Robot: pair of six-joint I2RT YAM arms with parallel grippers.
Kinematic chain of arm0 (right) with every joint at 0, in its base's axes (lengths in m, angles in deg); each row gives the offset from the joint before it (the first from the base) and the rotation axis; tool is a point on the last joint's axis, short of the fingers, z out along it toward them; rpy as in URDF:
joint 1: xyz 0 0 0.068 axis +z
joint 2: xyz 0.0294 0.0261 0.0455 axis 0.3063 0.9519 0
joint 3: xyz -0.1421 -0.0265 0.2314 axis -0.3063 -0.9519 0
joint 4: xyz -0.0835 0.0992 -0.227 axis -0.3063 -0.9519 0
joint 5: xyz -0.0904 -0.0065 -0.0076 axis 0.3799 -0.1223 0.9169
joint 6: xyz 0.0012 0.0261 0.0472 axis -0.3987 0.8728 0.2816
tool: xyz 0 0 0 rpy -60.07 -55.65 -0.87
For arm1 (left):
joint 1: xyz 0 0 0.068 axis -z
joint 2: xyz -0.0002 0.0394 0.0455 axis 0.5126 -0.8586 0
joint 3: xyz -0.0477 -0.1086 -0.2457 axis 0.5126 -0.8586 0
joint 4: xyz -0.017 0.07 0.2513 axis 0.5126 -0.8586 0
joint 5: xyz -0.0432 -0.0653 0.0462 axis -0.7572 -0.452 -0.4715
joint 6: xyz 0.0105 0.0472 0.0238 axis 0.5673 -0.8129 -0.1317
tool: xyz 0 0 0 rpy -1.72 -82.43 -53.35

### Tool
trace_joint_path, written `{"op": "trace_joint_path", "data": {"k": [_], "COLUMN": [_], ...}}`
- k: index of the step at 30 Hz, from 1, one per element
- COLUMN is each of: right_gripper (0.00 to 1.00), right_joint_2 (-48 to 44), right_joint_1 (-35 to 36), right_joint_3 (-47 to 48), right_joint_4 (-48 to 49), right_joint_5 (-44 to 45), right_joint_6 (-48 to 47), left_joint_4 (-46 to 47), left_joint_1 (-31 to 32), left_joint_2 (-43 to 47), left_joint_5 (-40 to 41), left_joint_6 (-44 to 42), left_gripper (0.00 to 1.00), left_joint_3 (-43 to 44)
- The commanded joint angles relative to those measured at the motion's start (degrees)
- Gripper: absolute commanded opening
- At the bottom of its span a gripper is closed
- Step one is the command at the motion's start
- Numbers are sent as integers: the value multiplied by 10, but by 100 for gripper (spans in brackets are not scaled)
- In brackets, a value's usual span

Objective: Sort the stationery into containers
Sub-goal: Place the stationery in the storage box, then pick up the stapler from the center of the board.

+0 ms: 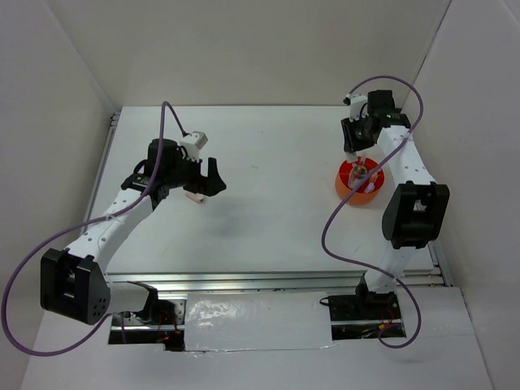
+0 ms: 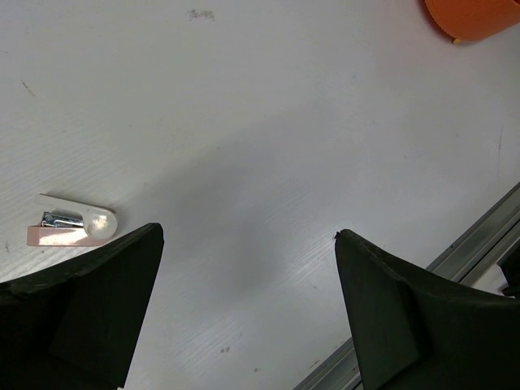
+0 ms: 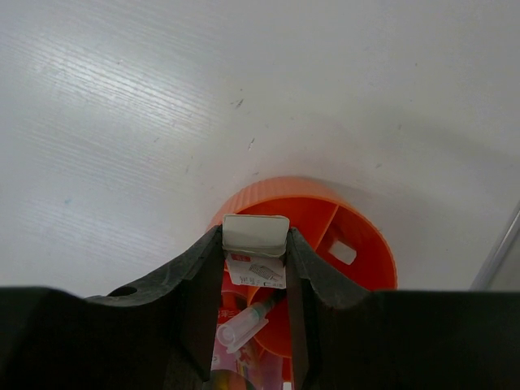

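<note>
The right gripper (image 3: 253, 237) pinches a white eraser block (image 3: 255, 232) directly over the orange tub (image 3: 268, 188), so the drop is probably straight down. Far from the tub, the left gripper (image 2: 248, 236) hangs spread wide, with a pink-and-white clip-like piece (image 2: 69, 229) outside its gap, beside one fingertip

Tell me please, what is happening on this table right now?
The right gripper is shut on a small white eraser-like block, held above the round orange plastic tub, which holds some pens. The left gripper hangs open over the white table, beside a small pink and clear item lying there.
</note>
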Motion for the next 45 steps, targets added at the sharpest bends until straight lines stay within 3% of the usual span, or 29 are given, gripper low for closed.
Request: {"op": "trace_joint_path", "data": {"k": [1, 4, 10, 18, 25, 28, 32, 36, 38, 45], "right_gripper": [14, 18, 42, 60, 59, 59, 59, 59, 59, 59], "right_joint_2": [4, 11, 28, 8, -33, -60, -69, -81, -93, -104], "right_joint_1": [-3, -4, -6, -7, -7, -2, 11, 39, 48, 70], "right_joint_3": [19, 28, 48, 55, 84, 110, 153, 143, 121, 83], "right_joint_4": [11, 1, -25, -47, -65, -68, -96, -107, -102, -102], "right_joint_5": [3, -3, -3, 4, -25, -47, -80, -102, -110, -115], "right_joint_6": [-23, -23, -23, -23, -7, 9, 21, 35, 37, 42], "left_joint_4": [18, 18, 11, 4, -22, -43, -98, -119, -130, -93], "left_joint_1": [-4, -3, -3, -8, -29, -35, -59, -109, -126, -175], "left_joint_2": [-3, -3, -1, 5, 18, 13, -30, -81, -107, -123], "left_joint_5": [-11, -10, -5, 0, 23, 73, 71, 58, 18, -69], "left_joint_6": [-12, -13, -18, -24, -51, -111, -279, -356, -409, -577], "left_gripper": [99, 99, 99, 99, 99, 96, 92, 79, 71, 59], "left_joint_3": [27, 28, 30, 28, 22, 17, 41, 57, 68, 45]}}
